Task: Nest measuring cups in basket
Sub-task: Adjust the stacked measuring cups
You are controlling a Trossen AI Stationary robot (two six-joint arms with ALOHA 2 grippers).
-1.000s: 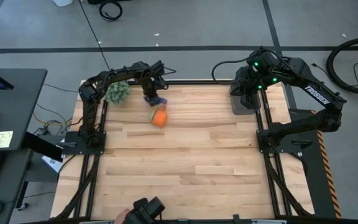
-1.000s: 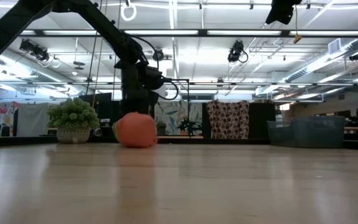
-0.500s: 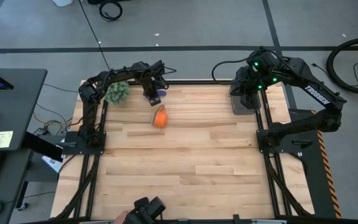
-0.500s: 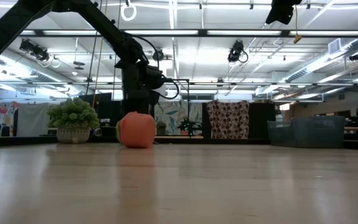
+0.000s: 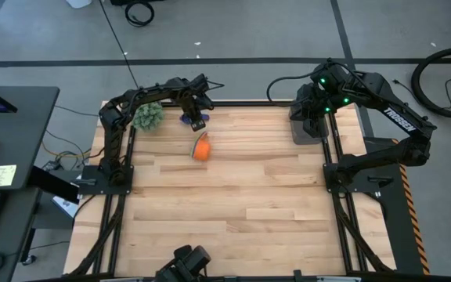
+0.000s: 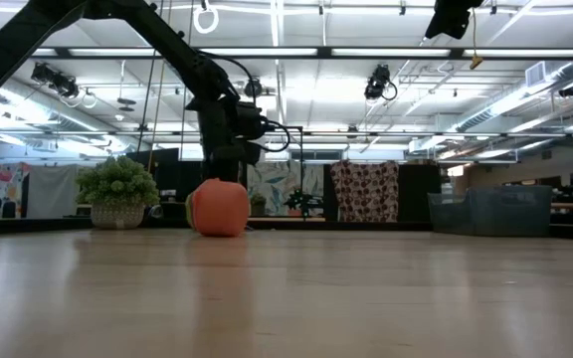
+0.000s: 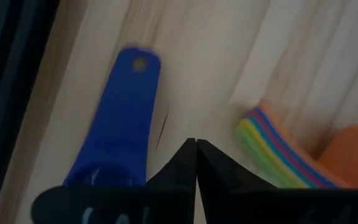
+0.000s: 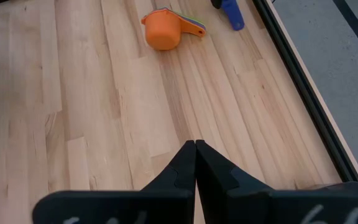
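2 grippers are sitting clenched on nothing: the left gripper is hovering just beside the dark blue cup near the table's far edge. The orange cup, with coloured handles stacked against it, is lying nearby; the right gripper is waiting over the basket.

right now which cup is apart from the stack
The dark blue cup, lying alone near the table's far edge under the left gripper. The others sit nested in the orange cup.
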